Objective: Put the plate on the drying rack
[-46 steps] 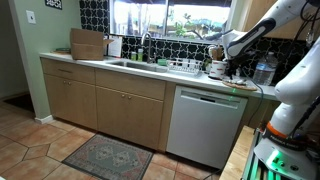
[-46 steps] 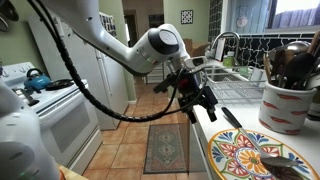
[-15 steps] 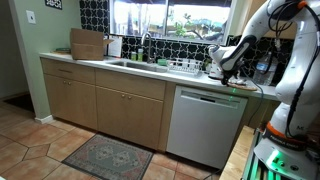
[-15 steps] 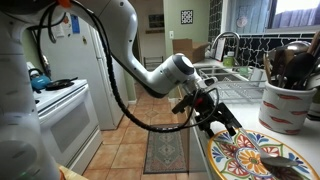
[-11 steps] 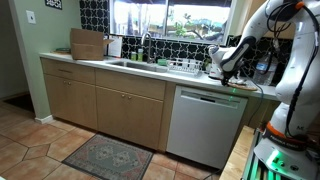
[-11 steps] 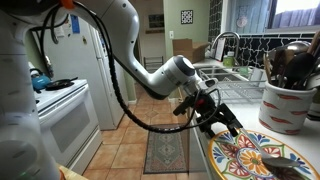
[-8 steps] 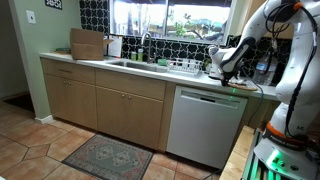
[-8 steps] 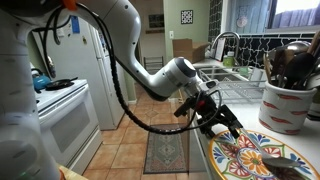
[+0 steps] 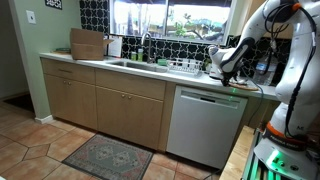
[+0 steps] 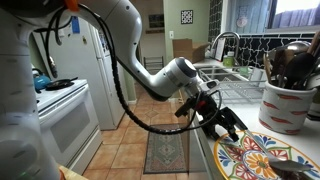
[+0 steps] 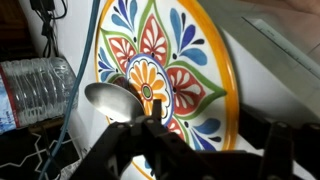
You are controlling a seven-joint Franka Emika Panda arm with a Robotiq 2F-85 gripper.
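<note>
The step in hand is judged to be the reach for the plate; nothing is gripped yet. In an exterior view the gripper (image 10: 226, 127) is seen low over the far left edge of the plate (image 10: 248, 156), which lies flat on the counter (image 10: 205, 128) beside a white utensil jar (image 10: 286, 108). The drying rack (image 10: 240, 88) stands further along the counter by the sink, well apart from the plate, and no plate is seen in it.

In the wrist view the jaws are spread wide and empty. One finger (image 11: 140, 148) is seen over the painted middle of the plate, the other (image 11: 282, 150) over the bare counter beyond the rim, so the rim appears to be straddled. Whether either finger touches the plate cannot be told. A spoon (image 11: 112, 101) rests on the plate, its bowl just beside the inner finger, and a water bottle (image 11: 35, 90) lies near the plate's far side.

For the next move, the gripper would need to be clenched firmly on the rim between its fingers. The spoon should be minded: it is likely to slide or fall once the plate is tilted. After the grasp, the plate would have to be lifted clear of the jar, carried towards the sink and turned on edge so that it can be slotted into the rack.
</note>
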